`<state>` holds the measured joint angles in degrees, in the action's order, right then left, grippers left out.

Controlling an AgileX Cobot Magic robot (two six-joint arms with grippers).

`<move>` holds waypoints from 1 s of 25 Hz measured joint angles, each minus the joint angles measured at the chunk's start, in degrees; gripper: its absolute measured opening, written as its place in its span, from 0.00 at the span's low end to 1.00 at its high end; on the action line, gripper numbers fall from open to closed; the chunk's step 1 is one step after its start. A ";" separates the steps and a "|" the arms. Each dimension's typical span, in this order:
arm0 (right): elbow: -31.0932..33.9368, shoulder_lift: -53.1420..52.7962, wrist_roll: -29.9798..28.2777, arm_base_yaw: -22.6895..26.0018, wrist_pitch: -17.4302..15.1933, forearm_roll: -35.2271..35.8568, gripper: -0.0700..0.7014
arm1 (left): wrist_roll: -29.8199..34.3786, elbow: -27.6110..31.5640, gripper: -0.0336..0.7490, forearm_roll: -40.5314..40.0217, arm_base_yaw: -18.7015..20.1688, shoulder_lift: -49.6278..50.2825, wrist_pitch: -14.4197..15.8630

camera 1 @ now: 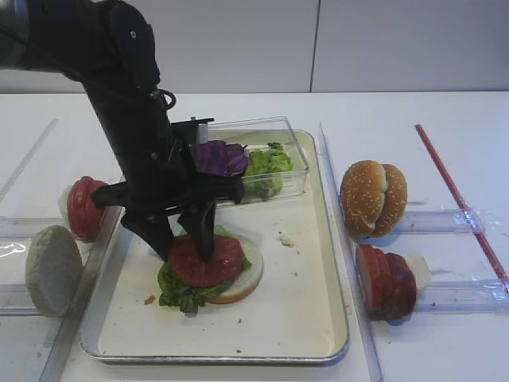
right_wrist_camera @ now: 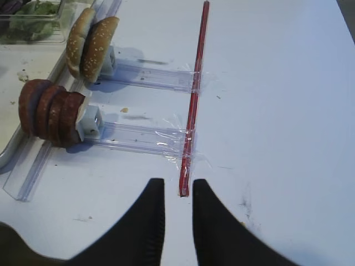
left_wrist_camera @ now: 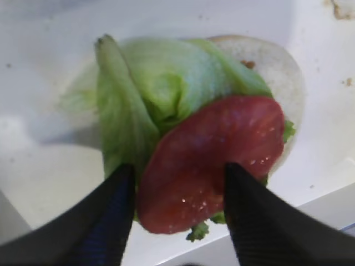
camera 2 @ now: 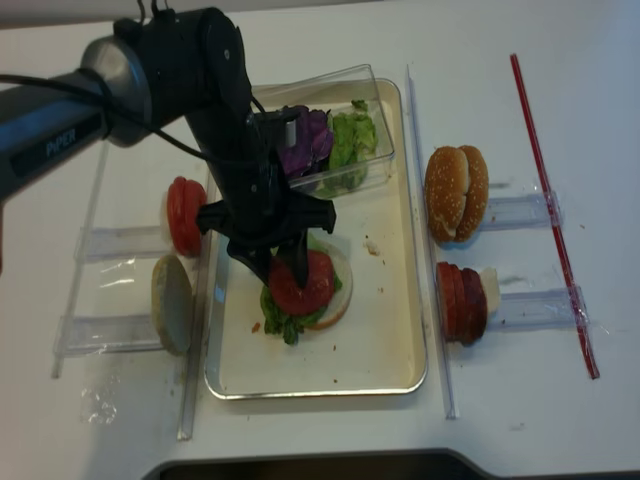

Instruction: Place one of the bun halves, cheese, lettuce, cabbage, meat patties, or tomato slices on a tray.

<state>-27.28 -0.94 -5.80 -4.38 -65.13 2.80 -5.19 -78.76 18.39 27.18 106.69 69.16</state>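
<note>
Exterior high: the large rectangular cream-white tray with a silvery raised rim [camera 1: 318, 318] lies on the white counter [camera 1: 429, 119]. Near its centre, slightly towards 6 o'clock, a pale flat-faced bun half [camera 1: 242, 282] carries ruffled bright-green lettuce [camera 1: 179, 293] and a round bright-red tomato slice [camera 1: 205, 261]. The black left gripper [camera 1: 185, 253] stands over the stack, one jaw over the slice's middle, the other at its left edge.
Clear box: a small clear plastic box [camera 1: 290, 155] at the tray's 12 o'clock holds crinkled dark purple cabbage [camera 1: 216, 157] and more green leaves.
Right wrist: the right gripper [right_wrist_camera: 178, 219] hovers above bare counter, jaws drawn narrow with nothing between them; a thin red strip [right_wrist_camera: 195, 94] runs away towards 12 o'clock, with sesame-seeded bun domes [right_wrist_camera: 91, 47] and darker red-brown slices [right_wrist_camera: 50, 111] in clear racks at 10 o'clock.
Left wrist: the jaws stand part open, one tip at the slice's left edge, the other over its face.
Exterior high (realsense): spare tomato slices [camera 2: 184, 215] and a pale bun half [camera 2: 171, 303] stand outside the tray at 9 o'clock.
Step in hand: judged as letting go of the tomato on the stack.
Doing it well: rise straight up with jaws opened wide, so no tip drags the slice or the loose leaf off the bun.
</note>
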 joint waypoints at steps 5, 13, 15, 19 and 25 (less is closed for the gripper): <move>0.00 0.00 0.00 0.00 0.00 0.00 0.30 | -1.10 -3.79 0.55 -2.04 0.00 0.13 0.16; 0.00 0.00 0.00 0.00 0.00 0.00 0.30 | -3.16 -6.56 0.56 -4.04 0.00 -0.01 0.16; 0.00 0.00 0.00 0.00 0.00 0.00 0.30 | -3.41 -6.56 0.56 -6.02 0.00 -0.90 0.19; 0.00 0.00 0.00 0.00 0.00 0.00 0.30 | -3.41 -6.56 0.56 -11.35 0.00 -4.59 0.55; 0.00 0.00 0.00 0.00 0.00 0.00 0.30 | -3.63 -6.61 0.56 -16.33 -2.53 -9.33 1.03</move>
<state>-27.28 -0.94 -5.80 -4.38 -65.13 2.80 -8.81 -85.37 2.05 24.65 97.36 70.19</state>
